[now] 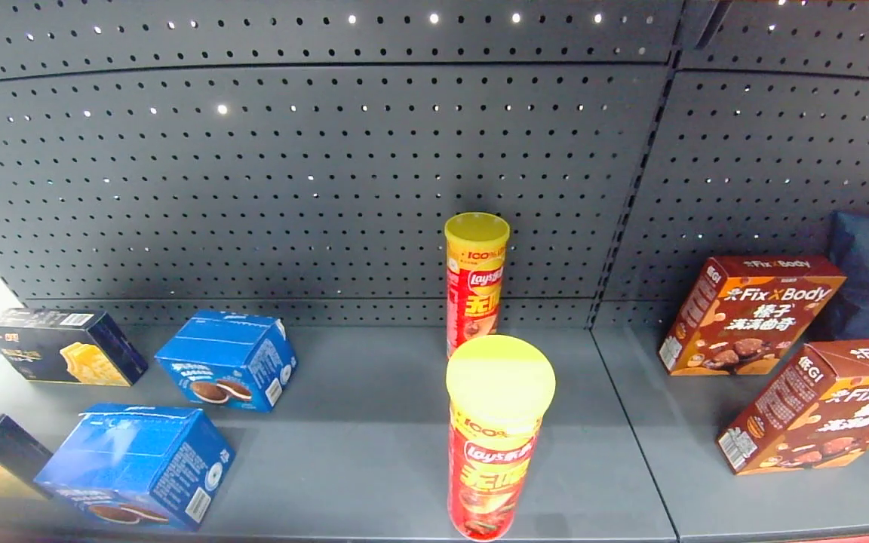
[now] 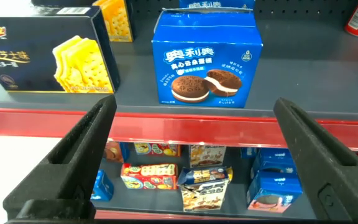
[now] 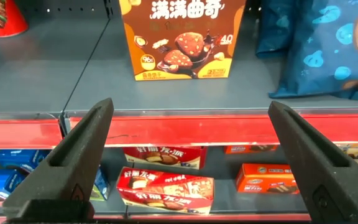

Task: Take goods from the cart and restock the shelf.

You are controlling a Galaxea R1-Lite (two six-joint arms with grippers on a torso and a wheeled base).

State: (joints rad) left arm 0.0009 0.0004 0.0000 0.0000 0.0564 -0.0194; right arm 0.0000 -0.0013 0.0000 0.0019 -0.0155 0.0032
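Left tool [image 2: 194, 106] and right tool [image 3: 189, 104] gape wide facing two chip cans [image 1: 491, 452], two blue boxes [image 1: 227, 360], two brown boxes [image 1: 751, 313].

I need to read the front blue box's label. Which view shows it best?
The left wrist view: the front blue box faces the camera squarely, its whole printed face visible. The head view shows this box from above and at an angle, mostly its top and one side.
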